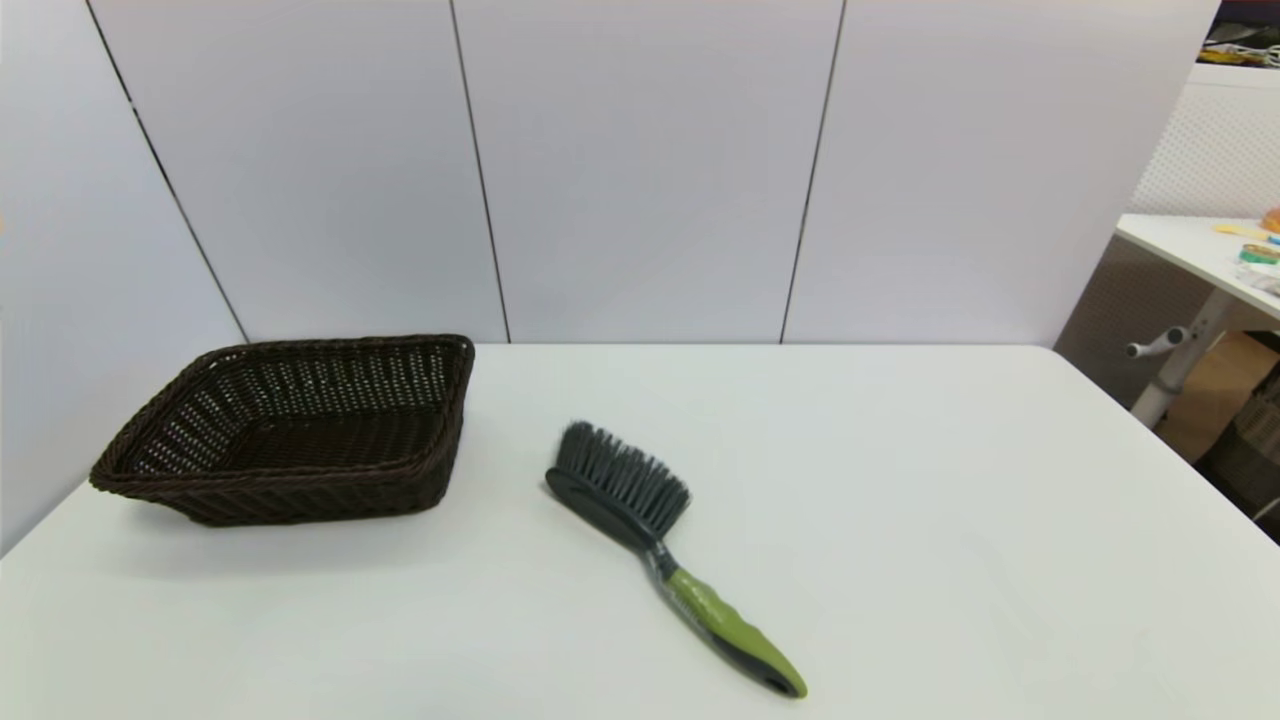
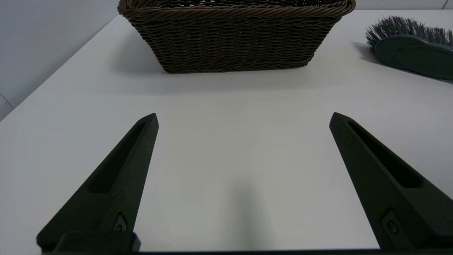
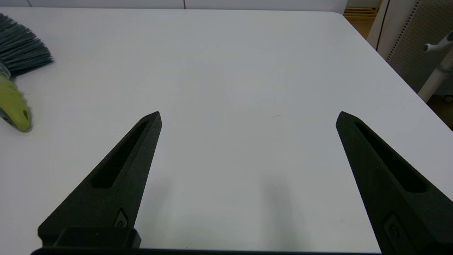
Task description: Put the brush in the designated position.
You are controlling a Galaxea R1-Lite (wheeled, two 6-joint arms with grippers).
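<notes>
Left gripper [image 2: 243, 118] and right gripper [image 3: 248, 117] both spread wide, holding nothing; brush [image 1: 668, 550] flat on table [image 1: 900, 500], bristles toward basket [image 1: 300, 470].

Bright even light, soft shadows, sharp.

table [image 1: 900, 520]: white | second table [image 1: 1180, 245]: far right, cluttered | wall panels [image 1: 640, 170]: grey

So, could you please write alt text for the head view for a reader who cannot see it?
A hand brush lies on a white table, bristles away from the robot, green handle nearer. An empty dark wicker basket sits apart, to its left. No arm shows.
</notes>
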